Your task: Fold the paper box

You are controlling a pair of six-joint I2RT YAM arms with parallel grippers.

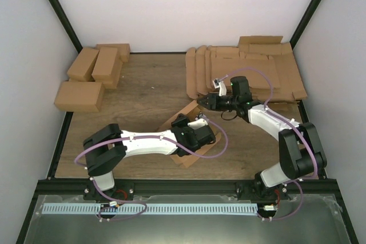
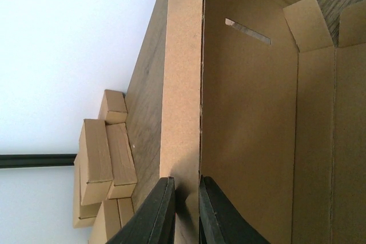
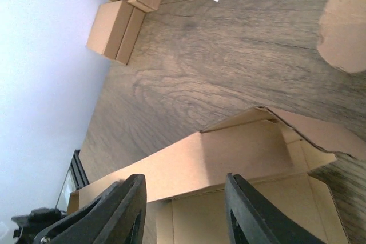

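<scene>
Paper box (image 1: 182, 123) lies mid-surface (image 1: 143, 90), partly folded. We see left end effector (image 2: 184, 210) pinching its upright wall; right end effector (image 3: 186, 198) spread just beyond it. Finished cartons (image 1: 91, 75) far left, blanks (image 1: 246, 70) far right.

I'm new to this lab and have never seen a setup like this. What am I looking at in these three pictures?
Two white-and-black robot arms stand at the near edge of a wooden table. The wide picture comes from a fixed camera above and behind them; the other two come from a camera on each wrist.

In the middle lies the paper box, a brown cardboard sheet partly folded up. The left end effector is shut on one raised wall of it. The right end effector is open just above the box and holds nothing.

At the far left sit finished boxes; at the far right, a pile of flat cardboard blanks.
</scene>
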